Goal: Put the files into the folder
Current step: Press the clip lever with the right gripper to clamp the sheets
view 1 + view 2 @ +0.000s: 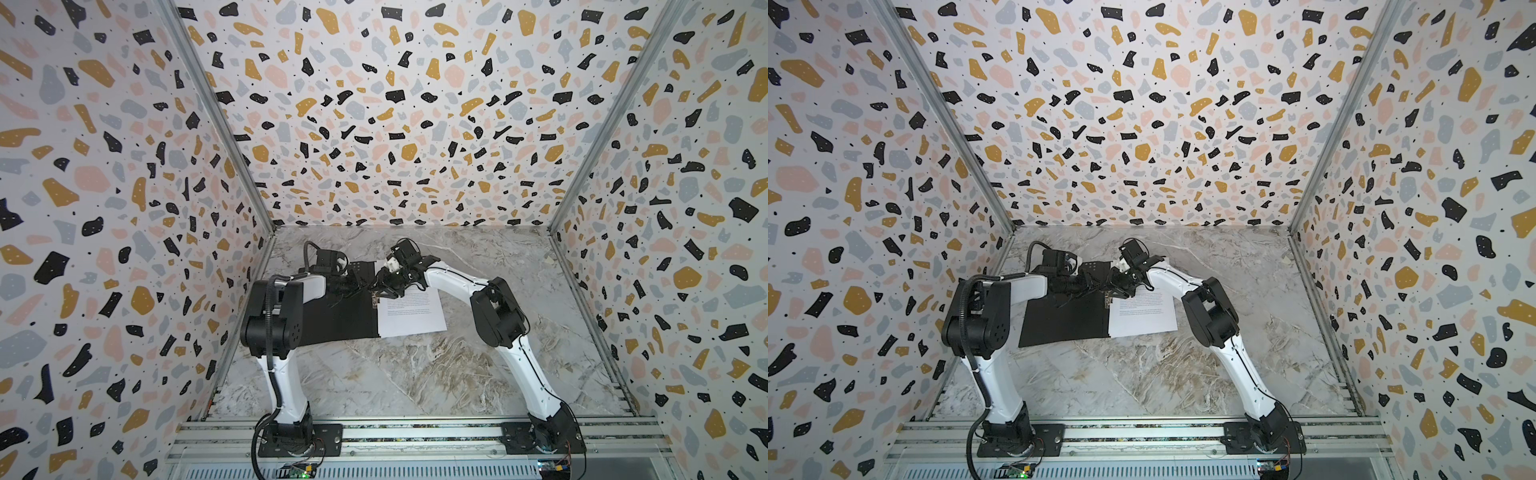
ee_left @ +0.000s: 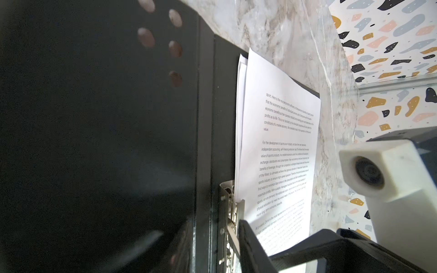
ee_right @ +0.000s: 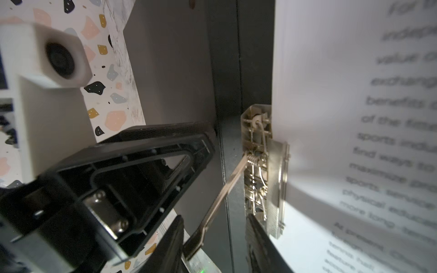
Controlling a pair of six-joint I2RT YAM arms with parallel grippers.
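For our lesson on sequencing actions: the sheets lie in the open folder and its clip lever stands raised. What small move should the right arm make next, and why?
Probably close the right gripper on the lever and swing it down. Its tip sits between the fingers, the lever stands raised, and the sheets lie against the clip, seemingly not yet clamped.
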